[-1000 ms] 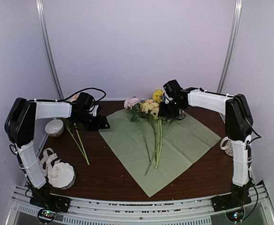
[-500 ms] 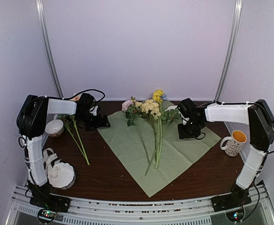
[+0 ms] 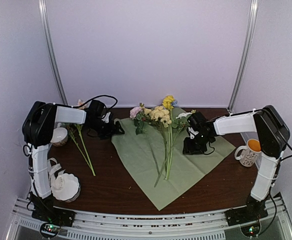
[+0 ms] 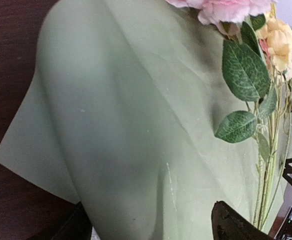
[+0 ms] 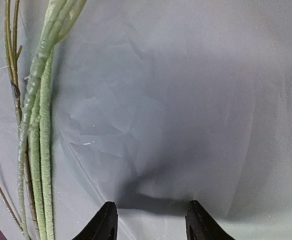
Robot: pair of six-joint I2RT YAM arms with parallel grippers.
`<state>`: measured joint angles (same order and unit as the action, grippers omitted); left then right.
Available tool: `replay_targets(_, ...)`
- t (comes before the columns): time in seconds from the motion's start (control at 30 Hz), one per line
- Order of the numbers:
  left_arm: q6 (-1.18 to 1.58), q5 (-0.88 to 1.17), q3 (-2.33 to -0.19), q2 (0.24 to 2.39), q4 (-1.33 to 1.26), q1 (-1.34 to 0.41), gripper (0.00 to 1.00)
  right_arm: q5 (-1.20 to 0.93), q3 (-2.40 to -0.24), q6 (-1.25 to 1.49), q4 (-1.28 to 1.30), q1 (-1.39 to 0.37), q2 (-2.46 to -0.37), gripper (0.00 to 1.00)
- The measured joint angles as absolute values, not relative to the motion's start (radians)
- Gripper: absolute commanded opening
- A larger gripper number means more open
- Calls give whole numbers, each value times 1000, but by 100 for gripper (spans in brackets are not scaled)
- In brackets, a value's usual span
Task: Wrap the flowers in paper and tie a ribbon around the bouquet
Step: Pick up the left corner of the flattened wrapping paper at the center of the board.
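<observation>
1. Since a second ago, the right gripper [image 3: 190, 148] has been swinging off the blossoms [image 3: 159, 114] and out to three o'clock. It is now hovering low over the sage-green paper [image 3: 201, 162], just at three o'clock of the flowers [image 3: 168, 147].
2. Meanwhile the left gripper [image 3: 117, 131] has been edging toward the sheet's nine-o'clock corner and is now reaching it.
3. In the left wrist view, the left gripper [image 4: 153, 227] is standing wide open. Its fingertips [image 4: 231, 222] are straddling the paper [image 4: 126, 115], which is rising in a soft hump.
4. In the right wrist view, the right gripper [image 5: 151, 222] is standing partly open and clasping nothing. The paper [image 5: 186, 100] is lying rumpled beneath it, and the stems [image 5: 38, 125] are running along at nine o'clock.
5. The flowers are lying on the sheet, with blossoms pointing to twelve o'clock and stem ends to six.
6. Two loose stems [image 3: 84, 150] are lying on the bare table [image 3: 121, 192], at nine o'clock of the paper.
7. The ribbon [image 3: 50, 167] is lying looped at the table's eight o'clock, touching the scalloped bowl [image 3: 68, 189].
8. A small cup [image 3: 59, 135] is sitting at nine o'clock and a mug [image 3: 247, 152] at three o'clock.
</observation>
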<state>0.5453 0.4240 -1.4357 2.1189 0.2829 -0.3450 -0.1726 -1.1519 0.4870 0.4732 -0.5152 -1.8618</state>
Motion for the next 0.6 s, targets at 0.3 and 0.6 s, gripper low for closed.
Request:
replay_targets(0.3,577,476,-1422,2126,277,-379,0,-205,-1152,500,439,-515,-1867,48)
replay_targets(0.6,573,474,-1299,2033,265,-381,0,-205,-1148,493,439,-532,-1864,48)
